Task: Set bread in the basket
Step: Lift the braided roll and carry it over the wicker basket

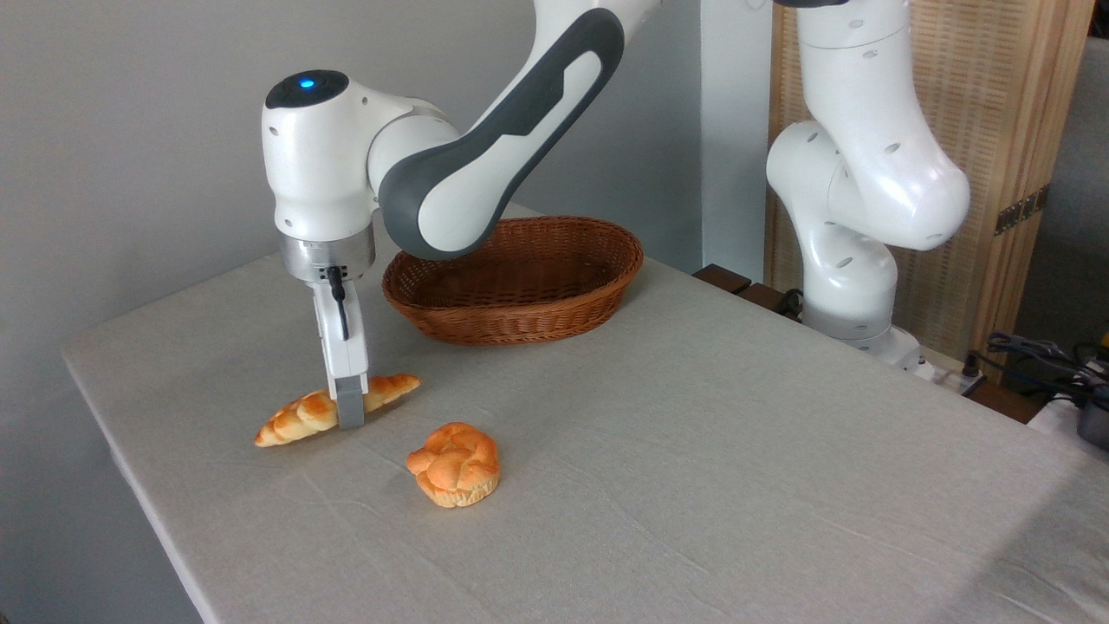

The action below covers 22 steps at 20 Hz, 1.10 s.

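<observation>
Lower left of frame: bread lying flat on the desk, slanting up to the right. Jaws down at its middle, near finger in front of the loaf, far finger hidden; narrow, around the bread, though cannot tell if actually pinching. Upper centre: basket well apart from the loaf, partly hidden by the arm. Lower centre: round bun near the bread, not touching. Right of frame: arm base, cables at the desk edge.
</observation>
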Motion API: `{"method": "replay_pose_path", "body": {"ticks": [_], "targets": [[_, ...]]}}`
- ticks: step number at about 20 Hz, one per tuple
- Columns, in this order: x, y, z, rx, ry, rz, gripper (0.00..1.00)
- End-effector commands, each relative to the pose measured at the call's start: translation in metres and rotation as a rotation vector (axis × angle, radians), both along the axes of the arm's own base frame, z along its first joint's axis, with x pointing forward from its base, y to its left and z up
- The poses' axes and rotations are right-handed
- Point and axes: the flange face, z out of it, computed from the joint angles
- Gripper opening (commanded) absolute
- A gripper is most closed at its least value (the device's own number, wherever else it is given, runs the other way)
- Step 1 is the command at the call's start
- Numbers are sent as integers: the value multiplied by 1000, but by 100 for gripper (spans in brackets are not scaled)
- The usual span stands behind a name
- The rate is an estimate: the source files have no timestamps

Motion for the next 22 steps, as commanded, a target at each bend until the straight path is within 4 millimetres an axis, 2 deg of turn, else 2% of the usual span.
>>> {"method": "replay_pose_path", "body": {"ticks": [1, 2, 5, 7, 9, 11, 14, 15, 17, 18, 22], "targets": [[6, 9, 21, -73, -23, 71, 43], [5, 9, 23, -82, -22, 83, 43], [2, 18, 48, -149, -7, 166, 43], [-4, 29, 76, -213, 9, 227, 43], [-13, 52, 102, -285, 50, 302, 44], [-33, 74, 134, -319, 96, 318, 45], [-87, 88, 175, -303, 207, 244, 49], [-104, 84, 183, -294, 236, 214, 51], [-139, 52, 189, -267, 269, 120, 52], [-153, 37, 184, -250, 282, 81, 52], [-199, -27, 142, -67, 319, -98, 53]]}}
